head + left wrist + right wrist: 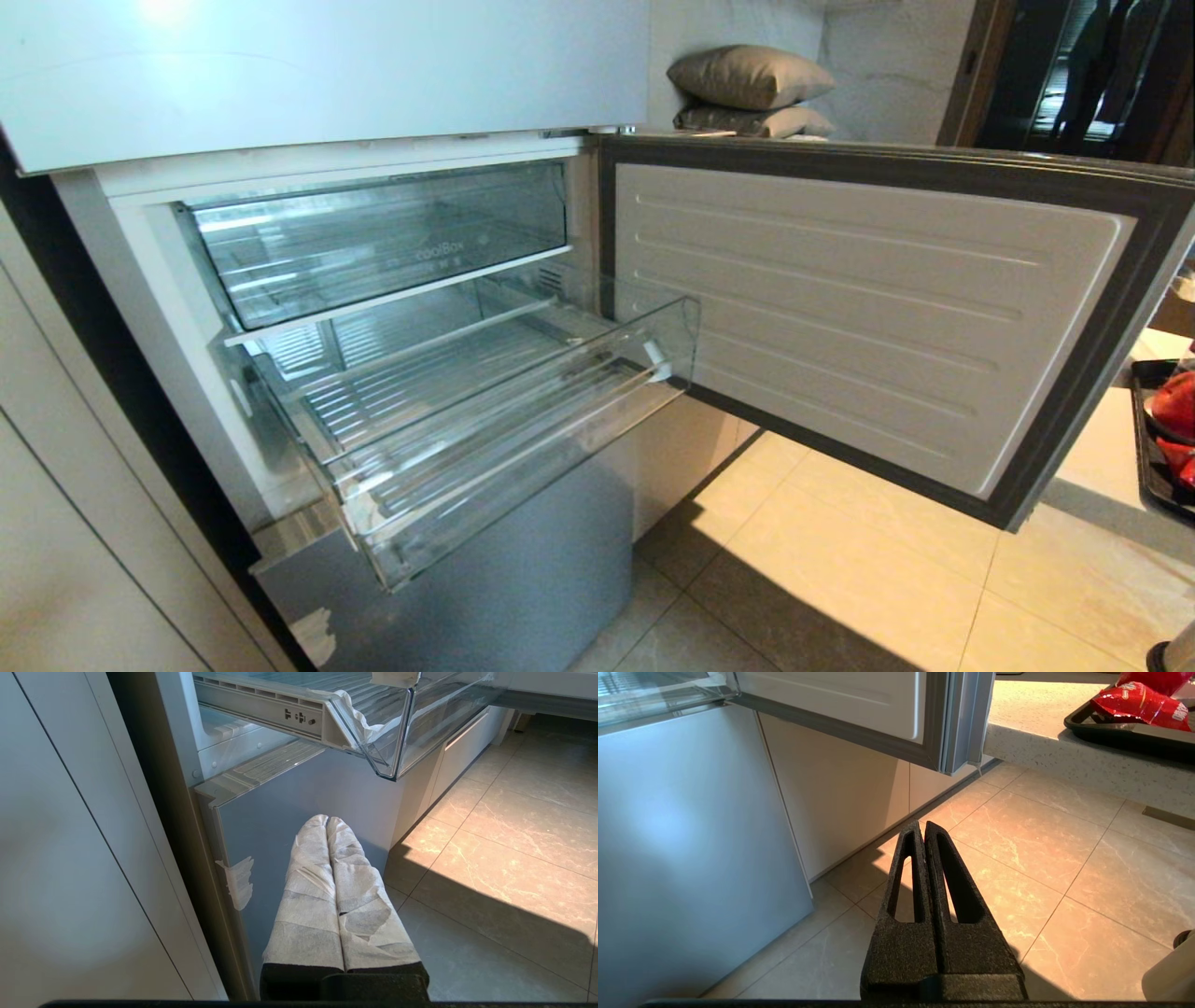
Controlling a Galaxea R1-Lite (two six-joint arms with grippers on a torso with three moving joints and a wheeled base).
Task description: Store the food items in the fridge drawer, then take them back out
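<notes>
Head view: "coolBox" upper drawer (392, 247)

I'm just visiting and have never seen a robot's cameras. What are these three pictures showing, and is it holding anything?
The big picture comes from the robot's head: an open fridge with its clear fridge drawer pulled out and empty. The other two come from cameras on its wrists, looking along its fingers. The left gripper, wrapped in white cloth, and the black right gripper both hang low and shut, holding nothing. The food items, including a red packet, wait in a black tray on the counter.
</notes>
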